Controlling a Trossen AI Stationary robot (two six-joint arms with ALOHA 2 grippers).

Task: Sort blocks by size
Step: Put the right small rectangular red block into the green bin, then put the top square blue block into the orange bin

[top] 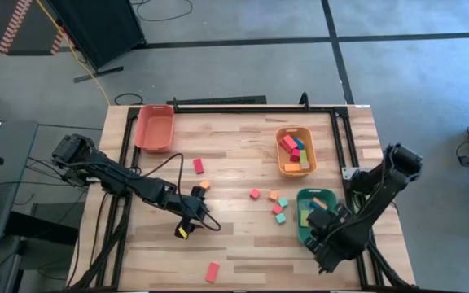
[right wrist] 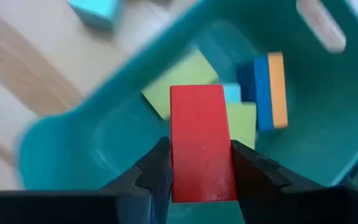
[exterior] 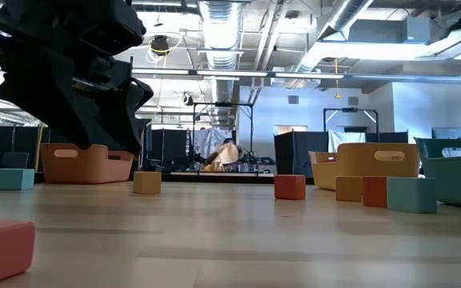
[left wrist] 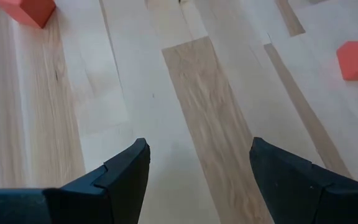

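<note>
My right gripper (right wrist: 201, 148) is shut on a red block (right wrist: 199, 124) above the green tray (top: 306, 230) at the near right. That tray holds green, blue and orange blocks (right wrist: 263, 93). My left gripper (left wrist: 197, 152) stands open over bare wood at the near left (top: 195, 208), with nothing between its fingers. Several loose blocks lie flat mid-table: a pink one (top: 254, 194), an orange one (top: 273, 196) and a teal one (top: 280, 218). A red block (top: 198, 165) and an orange block (top: 204, 185) lie beyond my left gripper. Another red block (top: 212, 272) lies by the near edge. My right gripper pinches the red block by its two long sides (right wrist: 174, 155) between the two fingers. The fingers point steeply down from above. The block's length runs along them and sticks out past their tips. It hangs clear above the inside of the green tray.
A red-orange tray (top: 155, 128) stands at the far left. An orange tray (top: 286, 167) with several blocks stands far right of centre. A black frame (top: 218, 107) runs along the table's far and side edges. Open wood lies between the arms near the front edge.
</note>
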